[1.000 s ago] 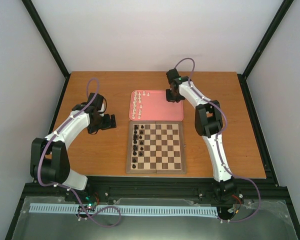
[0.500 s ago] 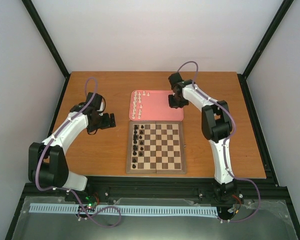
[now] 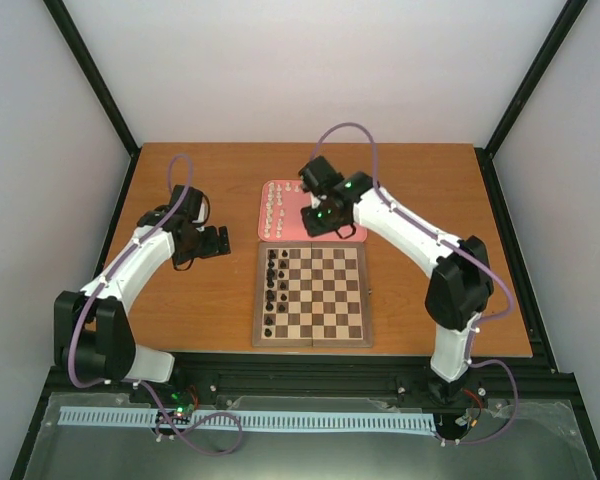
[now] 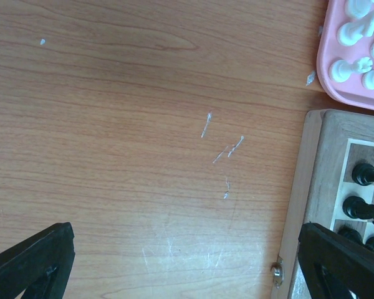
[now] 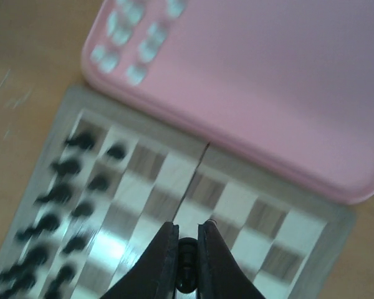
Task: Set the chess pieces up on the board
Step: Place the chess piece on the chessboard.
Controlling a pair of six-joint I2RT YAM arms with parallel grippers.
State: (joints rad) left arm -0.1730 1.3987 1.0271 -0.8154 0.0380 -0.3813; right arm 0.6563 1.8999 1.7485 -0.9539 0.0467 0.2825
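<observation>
The board lies mid-table, with black chess pieces standing in its two left columns. Cream-white pieces stand in the left part of the pink tray just beyond it. My right gripper hovers over the tray's near edge, shut on a small black piece that shows between its fingers in the blurred right wrist view, above the board's far squares. My left gripper stands open over bare table left of the board's edge, nothing between its fingers.
The left wrist view shows the tray's corner with white pieces and black pieces on the board's far left squares. Bare wooden tabletop surrounds board and tray. Black frame posts stand at the table's edges.
My right arm has swung from the tray's far right corner leftward and nearer, to the tray's near edge by the board, jaws shut. The left arm has barely moved.
</observation>
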